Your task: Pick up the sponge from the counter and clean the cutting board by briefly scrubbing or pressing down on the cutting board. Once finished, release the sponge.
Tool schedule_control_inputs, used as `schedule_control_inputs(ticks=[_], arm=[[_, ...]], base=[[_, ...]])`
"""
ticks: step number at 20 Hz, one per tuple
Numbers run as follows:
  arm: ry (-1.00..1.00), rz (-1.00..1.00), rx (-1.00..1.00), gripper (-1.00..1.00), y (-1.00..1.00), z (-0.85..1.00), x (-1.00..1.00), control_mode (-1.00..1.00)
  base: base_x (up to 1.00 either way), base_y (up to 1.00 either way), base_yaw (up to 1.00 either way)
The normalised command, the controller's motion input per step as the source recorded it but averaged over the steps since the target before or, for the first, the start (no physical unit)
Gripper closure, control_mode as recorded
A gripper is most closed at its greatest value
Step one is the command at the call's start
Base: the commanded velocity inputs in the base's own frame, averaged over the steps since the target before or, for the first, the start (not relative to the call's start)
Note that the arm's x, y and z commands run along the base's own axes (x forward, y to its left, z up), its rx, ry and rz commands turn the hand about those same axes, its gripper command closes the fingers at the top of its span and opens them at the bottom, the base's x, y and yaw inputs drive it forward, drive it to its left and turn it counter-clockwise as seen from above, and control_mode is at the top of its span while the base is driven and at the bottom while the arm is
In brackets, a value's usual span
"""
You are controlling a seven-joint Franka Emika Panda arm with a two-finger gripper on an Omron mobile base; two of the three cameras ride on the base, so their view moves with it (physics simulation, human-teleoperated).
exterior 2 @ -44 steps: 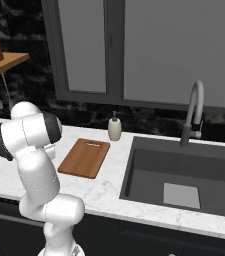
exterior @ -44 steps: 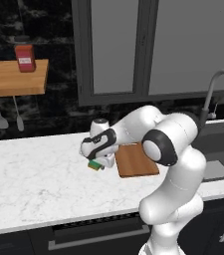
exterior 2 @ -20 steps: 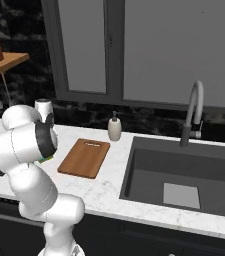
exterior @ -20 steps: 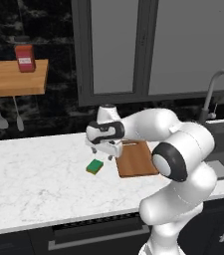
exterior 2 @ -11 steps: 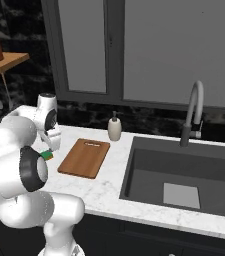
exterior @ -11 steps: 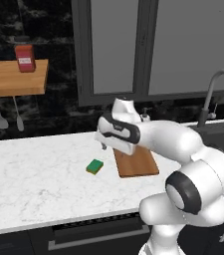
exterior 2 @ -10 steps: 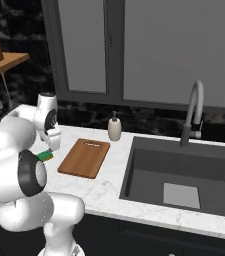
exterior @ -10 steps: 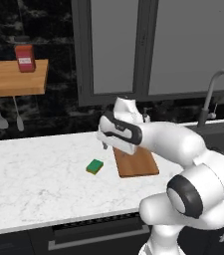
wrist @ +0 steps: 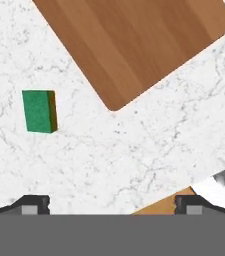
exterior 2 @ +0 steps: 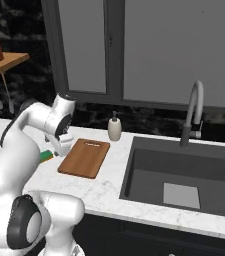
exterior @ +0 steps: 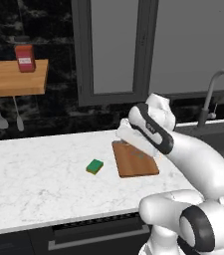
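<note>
On the counter the sponge lies free; hand open, tips cropped.

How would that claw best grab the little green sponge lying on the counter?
Probably from straight above. The sponge lies flat on the counter, green side up, apart from the cutting board, with bare marble all round it. It is a small block, longer one way, so the fingers should close across its narrow width, on the two long sides. The gripper stands open, not yet over the sponge.
</note>
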Motion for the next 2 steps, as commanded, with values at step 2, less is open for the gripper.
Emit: schedule_control_inputs(ticks=[2], arm=[[0.0, 0.04, 0.23, -1.0, -0.59, 0.16, -0.37, -1.0]], base=[[0.0, 0.0, 0.0]])
